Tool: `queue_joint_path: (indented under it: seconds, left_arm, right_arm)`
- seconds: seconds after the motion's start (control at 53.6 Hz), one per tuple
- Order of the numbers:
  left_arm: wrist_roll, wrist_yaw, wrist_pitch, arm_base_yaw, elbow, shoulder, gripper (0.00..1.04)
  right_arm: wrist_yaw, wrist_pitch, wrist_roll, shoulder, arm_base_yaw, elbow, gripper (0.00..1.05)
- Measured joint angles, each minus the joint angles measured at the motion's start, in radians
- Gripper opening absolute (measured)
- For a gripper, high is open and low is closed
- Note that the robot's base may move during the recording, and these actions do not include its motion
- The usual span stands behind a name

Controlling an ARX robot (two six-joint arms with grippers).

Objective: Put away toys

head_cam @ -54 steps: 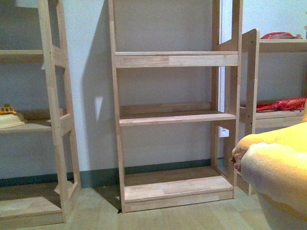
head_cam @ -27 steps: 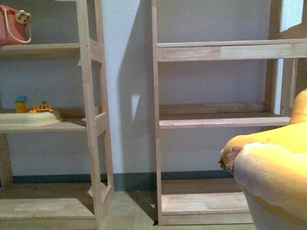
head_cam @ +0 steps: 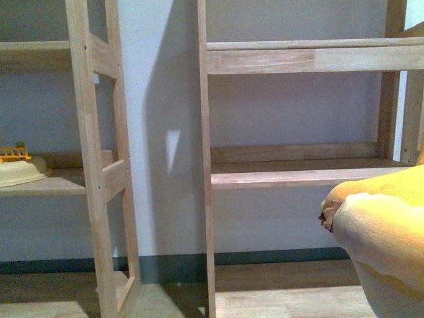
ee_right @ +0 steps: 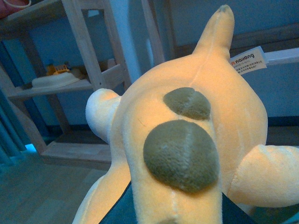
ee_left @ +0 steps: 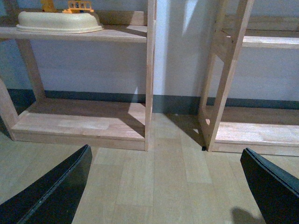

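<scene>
The large orange-yellow plush animal (ee_right: 187,140) fills the right wrist view, with two grey-brown patches, a pointed part at the top and a white paper tag (ee_right: 247,60). My right gripper (ee_right: 166,217) is shut on the plush animal; only dark finger edges show beside it. In the front view the plush animal (head_cam: 387,232) sits at the lower right, held in front of the wooden shelf unit (head_cam: 298,175). My left gripper (ee_left: 168,191) is open and empty above the wooden floor, its black fingers (ee_left: 56,191) wide apart.
A second shelf unit (head_cam: 93,179) stands to the left, holding a cream tray with a small yellow toy (head_cam: 16,165), which also shows in the left wrist view (ee_left: 58,21). A blue-grey wall with a dark baseboard (head_cam: 165,265) is behind the shelves.
The front view has shifted sideways: the shelves slid right then slightly left across the picture and look closer. The plush animal stays at the lower right in my right gripper.
</scene>
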State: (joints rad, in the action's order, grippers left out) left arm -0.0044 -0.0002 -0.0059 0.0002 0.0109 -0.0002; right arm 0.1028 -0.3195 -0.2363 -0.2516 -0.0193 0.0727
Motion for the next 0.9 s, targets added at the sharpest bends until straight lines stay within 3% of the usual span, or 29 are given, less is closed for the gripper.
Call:
queue_joint_path:
  seconds: [0.896]
  left_arm:
    - [0.000,0.000,0.000,0.000,0.000,0.000,0.99]
  right_arm:
    - [0.002,0.000,0.000,0.000,0.000,0.000,0.17]
